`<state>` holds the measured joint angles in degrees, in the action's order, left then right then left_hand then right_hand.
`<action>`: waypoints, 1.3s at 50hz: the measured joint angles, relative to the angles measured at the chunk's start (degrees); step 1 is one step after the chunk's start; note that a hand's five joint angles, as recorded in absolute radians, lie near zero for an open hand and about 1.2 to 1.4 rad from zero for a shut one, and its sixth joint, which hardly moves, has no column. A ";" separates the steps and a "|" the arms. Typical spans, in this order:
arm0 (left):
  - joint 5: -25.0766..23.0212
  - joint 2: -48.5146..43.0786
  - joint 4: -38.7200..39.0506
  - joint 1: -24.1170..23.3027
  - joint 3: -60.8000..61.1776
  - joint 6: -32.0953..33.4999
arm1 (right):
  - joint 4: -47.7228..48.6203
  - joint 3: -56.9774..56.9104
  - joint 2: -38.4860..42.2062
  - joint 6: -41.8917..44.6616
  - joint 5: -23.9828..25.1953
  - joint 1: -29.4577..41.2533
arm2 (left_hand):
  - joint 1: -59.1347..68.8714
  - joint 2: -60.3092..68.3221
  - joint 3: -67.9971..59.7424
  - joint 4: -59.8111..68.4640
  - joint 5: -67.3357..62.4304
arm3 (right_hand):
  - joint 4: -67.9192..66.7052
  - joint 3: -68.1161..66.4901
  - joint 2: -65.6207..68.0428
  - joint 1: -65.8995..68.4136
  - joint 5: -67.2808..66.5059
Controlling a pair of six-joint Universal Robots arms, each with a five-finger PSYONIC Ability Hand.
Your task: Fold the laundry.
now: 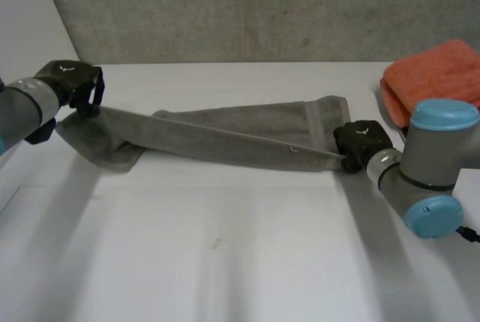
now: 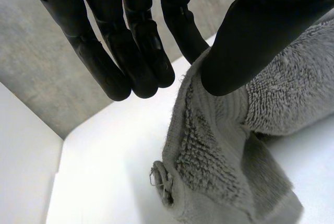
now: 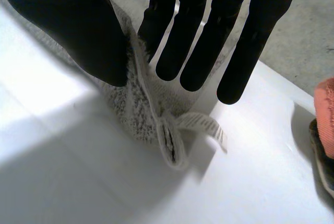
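Pinches one end of towel [image 1: 225,134] between thumb and straight fingers of left hand [image 1: 75,82]; pinches opposite end the same way with right hand [image 1: 360,142]. Is stretched long between the hands, only partly on table. Sits apart from orange cloth [image 1: 439,74] beyond right hand.

The counter [image 1: 225,262] is viewed from above in the head view. Opposite ends of the towel [image 1: 225,138], seen there too, are shown close by the wrist views.
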<state>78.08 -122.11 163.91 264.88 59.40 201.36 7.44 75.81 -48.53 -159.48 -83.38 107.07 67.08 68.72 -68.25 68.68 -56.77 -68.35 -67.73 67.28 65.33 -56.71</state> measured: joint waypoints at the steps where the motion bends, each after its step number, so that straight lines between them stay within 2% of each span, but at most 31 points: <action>1: -0.31 0.34 -0.29 0.13 0.61 0.32 | -1.10 0.13 -0.43 1.46 0.16 -0.15 | 0.00 0.00 0.00 0.00 0.00 | -0.01 0.00 0.00 0.00 0.00; 7: -3.84 4.05 -5.89 1.32 7.29 6.54 | -15.42 3.85 -8.83 16.56 1.45 -2.03 | 0.00 0.00 0.00 0.00 0.00 | -0.02 -0.01 0.00 0.00 0.00; 12: -7.33 7.65 -15.50 2.35 14.67 18.27 | -30.86 9.81 -18.41 31.65 2.17 -4.97 | 0.00 0.00 0.00 0.00 0.00 | -0.03 -0.01 0.00 0.00 -0.01; 14: -8.69 8.75 -20.21 2.85 18.14 25.26 | -36.40 13.06 -22.58 39.36 2.77 -6.39 | 0.00 0.00 0.00 0.00 0.00 | -0.04 -0.02 0.00 0.00 0.00; 18: -9.85 9.05 -25.26 3.23 22.12 35.06 | -39.26 16.24 -25.34 46.61 3.47 -7.53 | 0.00 0.00 0.00 0.00 0.00 | -0.04 -0.02 0.00 0.00 0.00; 22: -8.94 6.74 -25.09 2.62 21.50 37.85 | -38.70 15.85 -23.18 47.72 2.99 -7.36 | 0.00 0.00 0.00 0.00 0.00 | -0.04 -0.02 0.00 0.00 -0.01; 30: -4.29 -1.80 -18.94 -0.73 5.65 31.99 | -34.96 2.17 -13.44 40.14 0.41 -4.26 | 0.00 0.00 -0.01 0.01 0.00 | -0.05 -0.04 0.00 0.00 -0.02; 34: -2.22 -5.91 -14.97 -2.58 -11.41 26.29 | -28.69 -14.26 -8.96 30.65 -0.42 -2.06 | 0.00 0.00 -0.01 0.01 0.00 | -0.07 -0.18 0.00 0.00 -0.01; 35: -2.03 -6.26 -14.53 -2.74 -13.20 25.68 | -28.18 -15.35 -8.73 30.01 -0.47 -1.94 | 0.00 0.00 -0.01 0.02 0.00 | -0.07 -0.19 0.00 0.00 -0.01; 38: -0.69 -7.78 -10.25 -3.50 -25.02 20.26 | -20.17 -27.34 -6.59 21.81 -1.48 -0.97 | 0.00 0.00 -0.02 0.02 0.00 | -0.09 -0.31 0.00 0.00 -0.22; 39: 0.02 -7.31 -6.92 -3.45 -29.24 16.70 | -15.14 -31.36 -6.29 17.81 -2.35 -0.86 | 0.00 0.00 -0.04 0.02 0.00 | -0.09 -0.32 0.00 0.00 -0.22; 40: 0.40 -6.94 -5.08 -3.37 -30.90 14.85 | -13.52 -32.32 -6.26 16.64 -2.64 -0.86 | 0.00 0.00 -0.05 0.02 0.00 | -0.09 -0.32 0.00 0.00 -0.22; 41: 0.92 -6.31 -2.44 -3.23 -32.80 12.25 | -9.30 -34.36 -6.35 13.71 -3.37 -0.91 | 0.00 0.00 -0.05 0.03 0.00 | -0.09 -0.32 0.00 0.00 -0.21; 42: 2.04 -4.58 3.67 -2.82 -35.71 6.59 | -1.80 -36.60 -6.97 8.98 -4.67 -1.03 | 0.00 0.00 -0.05 0.03 0.00 | -0.09 -0.32 0.00 0.00 -0.22; 47: 3.57 0.93 20.38 -1.64 -35.87 -6.69 | 16.90 -35.41 -10.34 -0.17 -7.04 -1.51 | 0.00 0.01 -0.05 0.03 0.00 | -0.09 -0.32 0.00 0.00 -0.25; 51: 2.79 3.47 26.40 -1.20 -30.92 -10.63 | 22.93 -30.92 -12.57 -1.60 -6.19 -1.40 | 0.00 0.01 -0.05 0.03 0.00 | -0.09 -0.32 0.00 0.00 -1.14; 59: 1.33 3.69 27.36 -0.26 -19.71 -10.26 | 21.77 -24.67 -12.64 -0.17 -2.97 -0.43 | 0.00 0.06 -0.06 0.03 -0.39 | -0.11 -0.32 0.00 0.00 -1.49; 65: 0.85 1.78 26.94 0.41 -10.51 -8.12 | 18.51 -20.66 -9.58 1.93 -1.30 -0.12 | 0.00 0.07 -0.08 0.03 -0.39 | -0.11 -0.32 0.00 0.00 -1.50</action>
<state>78.93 -120.33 190.84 265.29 48.89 193.24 25.95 55.15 -58.11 -157.55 -84.68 106.94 67.08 68.79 -68.33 68.71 -57.17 -68.46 -68.05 67.28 65.33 -58.21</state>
